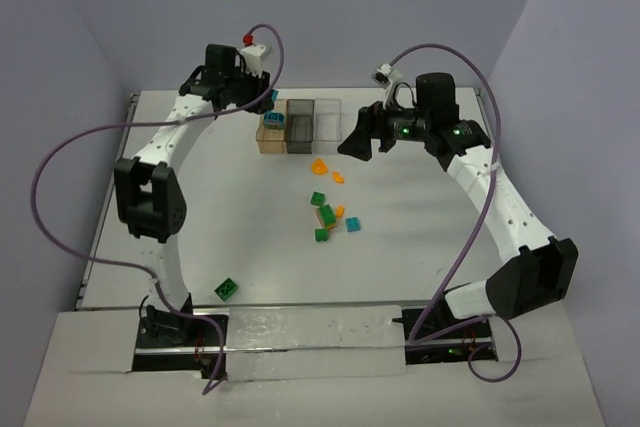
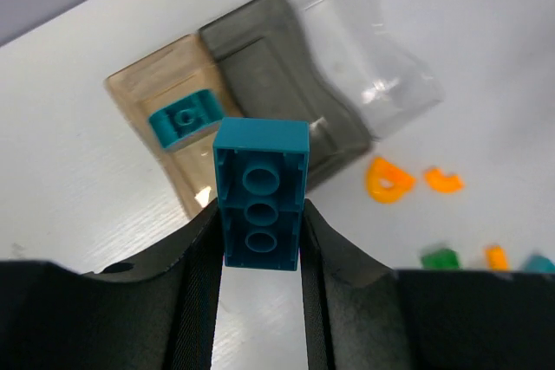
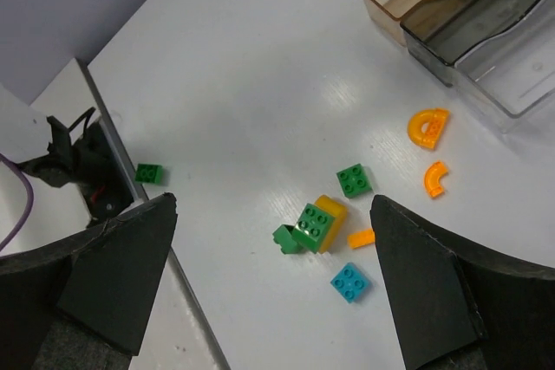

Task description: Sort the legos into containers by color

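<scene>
The three boxes are joined in a row near the far edge of the smooth white table. They are thin-walled rectangles of see-through plastic: an orange-brown one, a smoky grey one in the middle and a clear one.

The left gripper hangs above the orange-brown end of the row. Its black ribbed fingers pinch a teal brick by its long sides, with the hollow underside and its three round tubes facing the wrist camera. Another teal brick lies inside the orange-brown box.

The right gripper hovers just beside the clear end of the row, its jaws spread wide with nothing between them.

The loose bricks lie on the table on the near side of the boxes. Closest to the row are a glossy orange half-ring and an orange quarter-arc. Nearer the arms are a square green studded brick, a green brick leaning on a yellow-orange one, a small orange sliver and a small teal square. A lone green brick sits well apart from the boxes, by the table's near edge.
</scene>
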{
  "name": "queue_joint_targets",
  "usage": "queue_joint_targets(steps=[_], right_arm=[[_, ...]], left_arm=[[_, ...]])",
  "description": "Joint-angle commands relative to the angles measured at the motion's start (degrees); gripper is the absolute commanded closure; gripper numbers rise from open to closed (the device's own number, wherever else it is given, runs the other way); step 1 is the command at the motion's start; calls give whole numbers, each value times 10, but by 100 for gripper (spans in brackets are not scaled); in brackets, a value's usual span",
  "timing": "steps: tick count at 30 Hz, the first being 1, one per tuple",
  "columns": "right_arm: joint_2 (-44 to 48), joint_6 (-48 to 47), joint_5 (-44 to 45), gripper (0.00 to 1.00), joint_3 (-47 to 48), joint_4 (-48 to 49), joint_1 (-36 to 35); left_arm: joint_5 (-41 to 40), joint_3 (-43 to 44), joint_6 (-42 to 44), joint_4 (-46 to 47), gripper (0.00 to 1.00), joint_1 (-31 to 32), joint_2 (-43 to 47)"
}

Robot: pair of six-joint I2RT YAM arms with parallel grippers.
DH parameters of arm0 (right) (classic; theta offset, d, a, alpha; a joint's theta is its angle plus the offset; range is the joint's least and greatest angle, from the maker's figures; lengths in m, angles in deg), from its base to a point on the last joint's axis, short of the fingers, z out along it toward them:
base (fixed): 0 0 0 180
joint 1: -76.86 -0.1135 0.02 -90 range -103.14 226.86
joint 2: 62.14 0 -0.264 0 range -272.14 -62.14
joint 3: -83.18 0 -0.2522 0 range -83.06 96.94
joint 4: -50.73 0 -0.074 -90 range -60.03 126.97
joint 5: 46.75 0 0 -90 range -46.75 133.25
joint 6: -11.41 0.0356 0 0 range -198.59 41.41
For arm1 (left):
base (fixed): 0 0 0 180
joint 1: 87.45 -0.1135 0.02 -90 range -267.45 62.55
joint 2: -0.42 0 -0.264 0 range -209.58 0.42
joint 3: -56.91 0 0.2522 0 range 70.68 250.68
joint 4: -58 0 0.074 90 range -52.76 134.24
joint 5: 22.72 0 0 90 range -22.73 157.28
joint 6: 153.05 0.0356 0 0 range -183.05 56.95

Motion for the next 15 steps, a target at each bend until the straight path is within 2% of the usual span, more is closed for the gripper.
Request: queue_joint_targets(steps=[1,5,10,15], right_arm=[[43,-10,22,0,-15,-1,3],[48,-10,25,0,-26,-1,3],[45,-11,19,0,-29,-2,4],[32,-26,12,0,-22,-5,3]], left_arm=[[-148,107,-16,-36,98,5,-90],[-186,161,-16,-40,96,6,-148],[-181,169,-7,-37,90,6,-172],[-162,134,-3,-33,75,7,-164]])
